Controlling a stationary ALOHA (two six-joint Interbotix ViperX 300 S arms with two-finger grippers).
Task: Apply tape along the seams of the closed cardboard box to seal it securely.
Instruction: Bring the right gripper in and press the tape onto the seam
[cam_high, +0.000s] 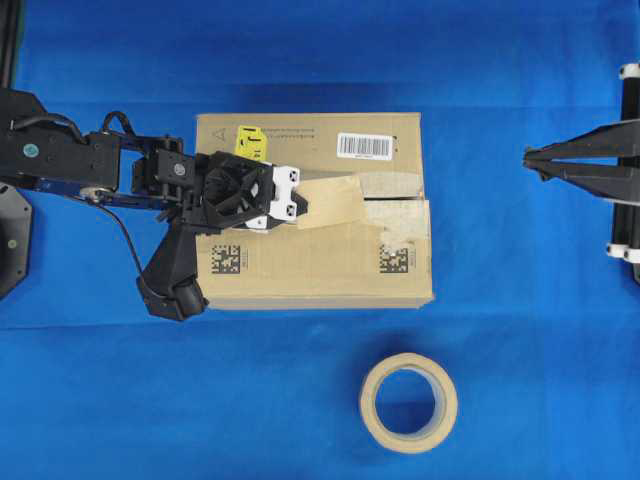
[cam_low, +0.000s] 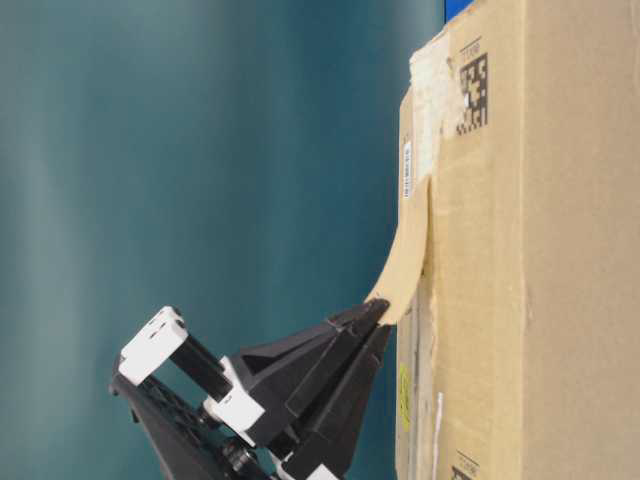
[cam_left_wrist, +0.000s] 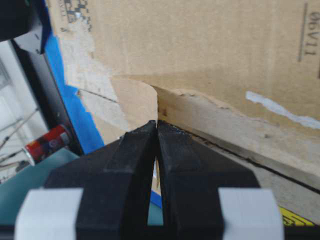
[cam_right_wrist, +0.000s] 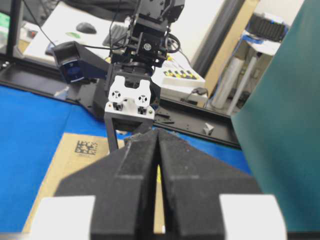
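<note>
Left gripper (cam_high: 300, 203): you're pinching the tape (cam_high: 335, 202) shut, keeping its free end lifted above the seams (cam_high: 395, 211).
Right gripper (cam_high: 528, 160): closed, empty, waiting beside the cardboard box (cam_high: 300, 265).

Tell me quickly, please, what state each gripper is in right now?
Left gripper: shut on one end of the tape, over the cardboard box.
Right gripper: shut, holding nothing, away from the box.

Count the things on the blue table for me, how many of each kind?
cardboard box: 1
tape piece: 1
tape roll: 1
grippers: 2, left gripper, right gripper
Total: 5
</note>
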